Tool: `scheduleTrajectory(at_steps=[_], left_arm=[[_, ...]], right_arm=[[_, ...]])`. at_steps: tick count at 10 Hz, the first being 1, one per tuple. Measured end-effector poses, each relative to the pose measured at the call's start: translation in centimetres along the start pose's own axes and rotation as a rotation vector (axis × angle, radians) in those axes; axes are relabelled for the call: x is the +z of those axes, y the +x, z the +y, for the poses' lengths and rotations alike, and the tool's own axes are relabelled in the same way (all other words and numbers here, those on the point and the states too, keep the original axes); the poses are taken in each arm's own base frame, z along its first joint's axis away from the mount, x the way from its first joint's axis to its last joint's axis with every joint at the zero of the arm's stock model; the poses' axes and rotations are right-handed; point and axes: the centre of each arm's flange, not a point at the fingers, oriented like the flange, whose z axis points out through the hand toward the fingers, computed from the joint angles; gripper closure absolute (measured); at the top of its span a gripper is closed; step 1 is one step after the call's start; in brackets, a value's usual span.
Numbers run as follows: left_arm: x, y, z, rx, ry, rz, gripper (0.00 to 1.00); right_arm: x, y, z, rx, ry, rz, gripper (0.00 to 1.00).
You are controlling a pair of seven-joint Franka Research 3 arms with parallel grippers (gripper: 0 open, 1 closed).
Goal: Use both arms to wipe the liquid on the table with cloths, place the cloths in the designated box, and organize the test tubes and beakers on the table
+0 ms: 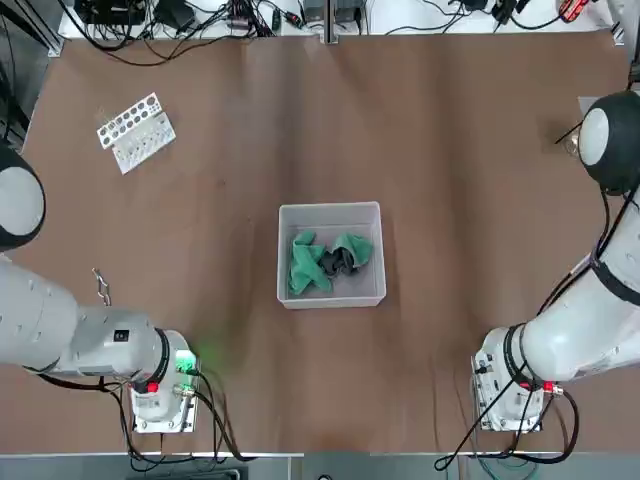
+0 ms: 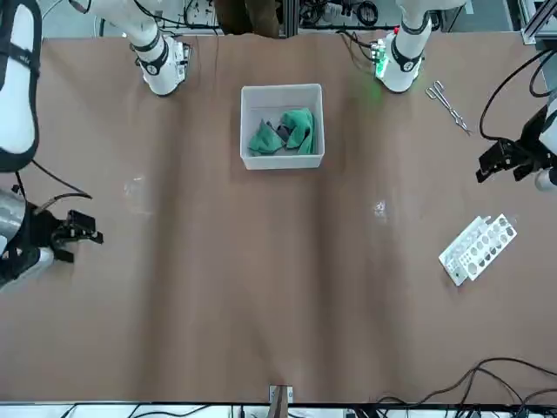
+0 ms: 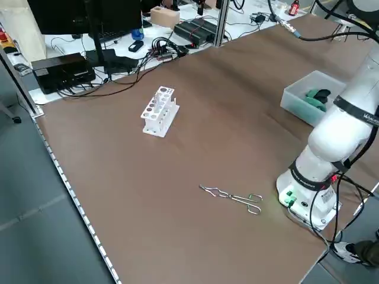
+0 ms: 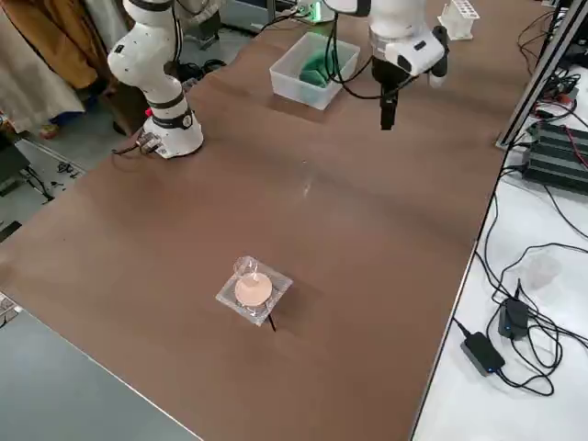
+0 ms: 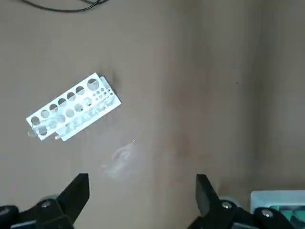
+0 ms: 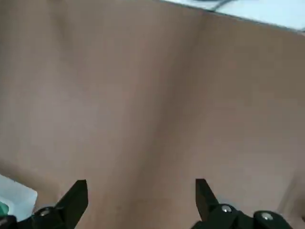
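The brown table point(image 1: 440, 180) spans every view. Both white arms are raised over its two sides with nothing in their grasp. The right arm point(image 1: 600, 320) bends up from its base, and the right gripper point(image 2: 74, 228) hangs above bare tabletop with fingers point(image 6: 76, 195) spread apart and empty. The left arm point(image 1: 60, 330) is folded likewise; the left gripper point(image 5: 140, 200) is released wide, looking down on the white test-tube rack point(image 5: 71, 112), which stands upright. The square white box point(image 1: 331, 254) sits mid-table between the bases, holding two crumpled green cloths point(image 1: 325, 262). Metal tongs point(image 3: 234, 198) lie near the left base. A small clear beaker point(image 4: 245, 268) stands on a clear tray on the right side of the table.
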Motion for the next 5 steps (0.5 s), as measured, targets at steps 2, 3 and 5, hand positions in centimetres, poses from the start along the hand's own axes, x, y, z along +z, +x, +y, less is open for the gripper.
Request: scheduleTrajectory(at_steps=[2, 3, 5], left_arm=[[0.2, 0.0, 0.3, 0.056, 0.0, -0.004, 0.01], [0.2, 0.0, 0.4, 0.061, 0.0, -0.006, 0.01], [0.3, 0.0, 0.5, 0.062, 0.0, -0.009, 0.01]], right_arm=[[-1.6, -0.8, 0.7, 0.084, -0.051, 0.001, 0.0], [-2.4, -1.4, 0.9, 0.092, -0.076, -0.011, 0.0], [-4.5, -2.6, 1.1, 0.098, -0.103, -0.024, 0.0]])
